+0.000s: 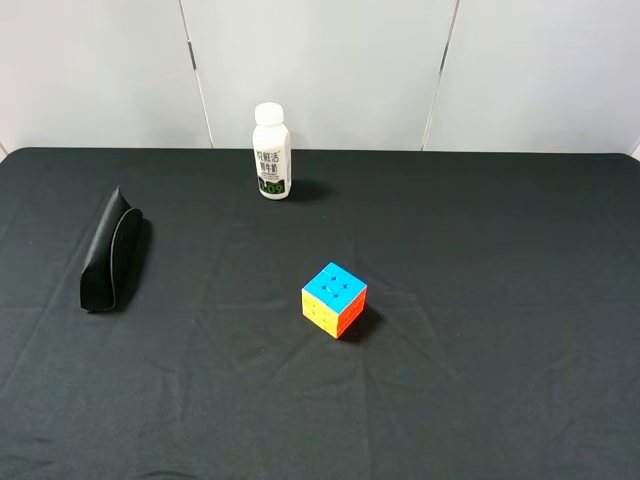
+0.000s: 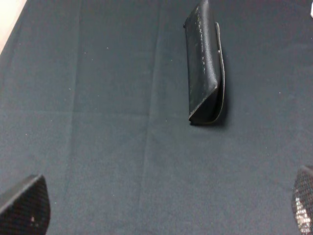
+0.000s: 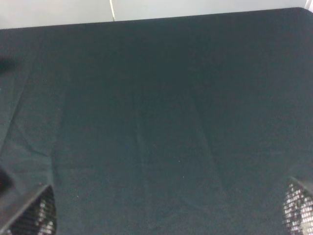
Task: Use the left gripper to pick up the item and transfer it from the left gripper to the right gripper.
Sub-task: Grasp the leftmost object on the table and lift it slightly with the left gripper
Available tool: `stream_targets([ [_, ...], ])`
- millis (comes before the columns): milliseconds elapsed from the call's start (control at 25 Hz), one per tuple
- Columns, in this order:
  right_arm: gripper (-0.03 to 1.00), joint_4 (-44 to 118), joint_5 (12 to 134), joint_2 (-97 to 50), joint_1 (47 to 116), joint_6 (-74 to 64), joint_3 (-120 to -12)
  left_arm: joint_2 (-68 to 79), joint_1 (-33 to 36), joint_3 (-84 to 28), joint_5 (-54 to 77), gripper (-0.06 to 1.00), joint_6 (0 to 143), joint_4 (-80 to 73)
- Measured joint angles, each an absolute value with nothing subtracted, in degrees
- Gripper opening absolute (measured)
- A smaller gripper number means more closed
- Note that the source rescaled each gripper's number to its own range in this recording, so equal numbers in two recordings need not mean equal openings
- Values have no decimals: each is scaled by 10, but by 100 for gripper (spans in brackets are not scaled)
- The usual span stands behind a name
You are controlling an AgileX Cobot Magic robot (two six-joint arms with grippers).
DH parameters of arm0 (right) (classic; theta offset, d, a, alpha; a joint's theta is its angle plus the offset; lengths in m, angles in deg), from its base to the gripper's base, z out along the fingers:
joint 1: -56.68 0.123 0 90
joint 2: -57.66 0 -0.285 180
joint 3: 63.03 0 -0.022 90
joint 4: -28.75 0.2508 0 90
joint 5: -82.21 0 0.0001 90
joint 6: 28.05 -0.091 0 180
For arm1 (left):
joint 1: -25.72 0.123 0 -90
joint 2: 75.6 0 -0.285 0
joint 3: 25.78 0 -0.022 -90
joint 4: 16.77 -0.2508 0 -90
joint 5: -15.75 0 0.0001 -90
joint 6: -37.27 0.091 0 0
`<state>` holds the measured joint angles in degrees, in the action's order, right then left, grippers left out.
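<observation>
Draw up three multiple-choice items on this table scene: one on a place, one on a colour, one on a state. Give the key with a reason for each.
1. Where does the black pouch lie on the table in the high view?
A. near the right edge
B. on the left side
C. at the front, in the middle

2. What colour is the top face of the puzzle cube?
A. white
B. purple
C. blue

3. How is the left gripper?
A. open and empty
B. shut on the pouch
C. shut on the cube

Key:
1 B, the pouch lies well to the left of the cube.
2 C, the cube's upper face shows blue.
3 A, in the left wrist view its jaws stand wide apart, and the pouch lies on the table apart from them.
</observation>
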<state>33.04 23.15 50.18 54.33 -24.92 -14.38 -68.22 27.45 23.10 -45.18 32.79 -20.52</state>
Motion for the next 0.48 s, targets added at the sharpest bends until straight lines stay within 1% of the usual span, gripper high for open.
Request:
stream_targets([
  [480,100,330,232,502,543,-249,-144,-682,275,231,-452,98,328,-205],
])
